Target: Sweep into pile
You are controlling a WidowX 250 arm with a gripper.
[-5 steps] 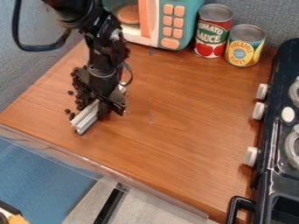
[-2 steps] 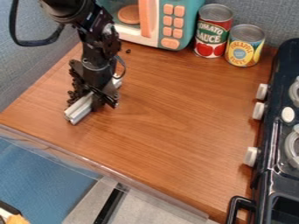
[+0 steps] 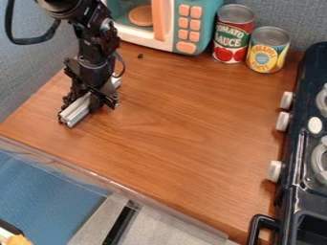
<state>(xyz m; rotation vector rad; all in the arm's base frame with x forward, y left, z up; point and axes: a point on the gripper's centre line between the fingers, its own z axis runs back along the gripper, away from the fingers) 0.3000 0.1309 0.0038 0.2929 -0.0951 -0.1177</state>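
The black gripper [image 3: 96, 98] hangs low over the left part of the wooden table, clamped around a pale metal bar. That bar [image 3: 76, 110] lies slantwise at table level, from lower left to upper right, with its middle hidden behind the gripper. Small dark pieces [image 3: 65, 100] show along the bar's left side and at its lower end; the arm hides part of them. One lone dark piece [image 3: 140, 56] sits apart, in front of the toy microwave.
A toy microwave [image 3: 185, 28] stands at the back, beside a tomato sauce can [image 3: 234, 33] and a pineapple can [image 3: 267, 50]. The black toy stove [image 3: 310, 124] lines the right edge. A clear plastic lip [image 3: 121, 190] borders the table's front left edge.
Gripper and bar have shifted left and slightly up in the view, and the dark pieces beside them now lie farther left. The lone piece near the microwave has come into sight.
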